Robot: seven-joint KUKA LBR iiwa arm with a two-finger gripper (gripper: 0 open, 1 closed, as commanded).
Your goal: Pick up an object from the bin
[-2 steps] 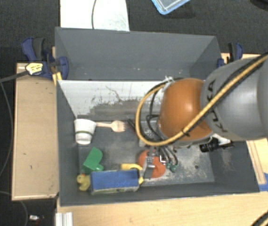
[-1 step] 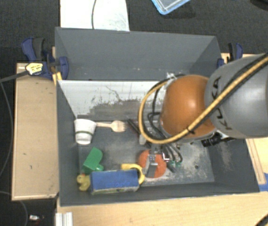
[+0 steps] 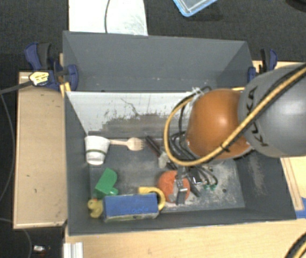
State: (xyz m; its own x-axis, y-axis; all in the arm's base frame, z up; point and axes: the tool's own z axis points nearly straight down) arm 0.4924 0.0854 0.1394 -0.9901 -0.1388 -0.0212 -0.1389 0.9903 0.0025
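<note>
My gripper [image 3: 183, 188] hangs low over the bin's floor, right of the middle and near the front, under the arm's orange cover. Its tip is right beside a round orange-red thing [image 3: 166, 182], on that thing's right side and touching or nearly touching it. Just left of that lies a blue rectangular block [image 3: 130, 206] with a yellow loop [image 3: 155, 192] curling over its right end. A thin dark stick [image 3: 153, 144] lies a little behind the gripper, partly hidden by the cover.
A green plastic piece [image 3: 107, 181] and a small yellow piece [image 3: 94, 207] lie at the front left. A white cup [image 3: 95, 148] and a pale wooden fork [image 3: 129, 143] rest further back on the left. The arm covers the bin's right half.
</note>
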